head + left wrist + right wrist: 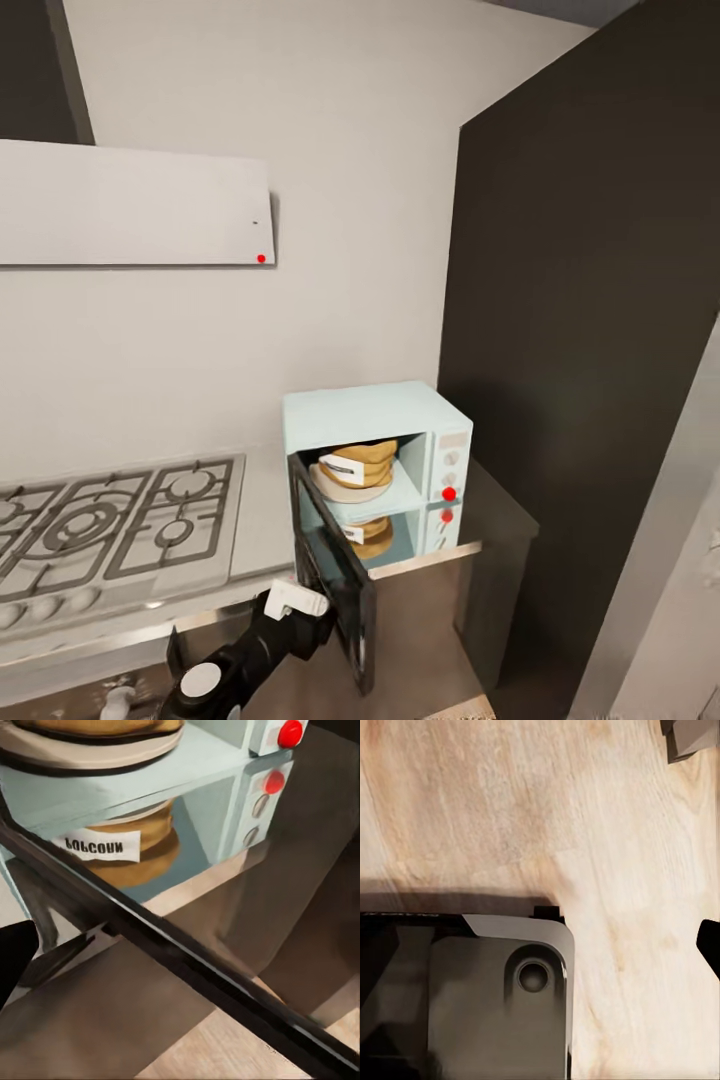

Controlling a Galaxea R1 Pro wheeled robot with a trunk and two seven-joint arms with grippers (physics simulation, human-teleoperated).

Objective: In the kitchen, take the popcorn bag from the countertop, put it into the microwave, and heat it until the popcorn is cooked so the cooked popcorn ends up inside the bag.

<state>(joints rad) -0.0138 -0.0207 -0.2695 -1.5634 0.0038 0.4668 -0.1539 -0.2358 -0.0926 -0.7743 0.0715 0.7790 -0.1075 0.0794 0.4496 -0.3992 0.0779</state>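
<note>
Left gripper point(300, 600) at the open door point(335, 570); finger spread cannot be told. Popcorn bag point(358, 462) upright on the turntable plate point(350, 490) inside the microwave point(378, 462), label facing the opening. Left wrist view: mirrored label on the glossy countertop point(300, 892). Right wrist view: wooden floor point(607, 832), grey base point(495, 1005).

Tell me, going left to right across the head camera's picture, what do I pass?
Steel gas hob → open dark glass microwave door → tan paper popcorn bag inside the pale blue microwave → its red knob → tall dark cabinet panel.
</note>
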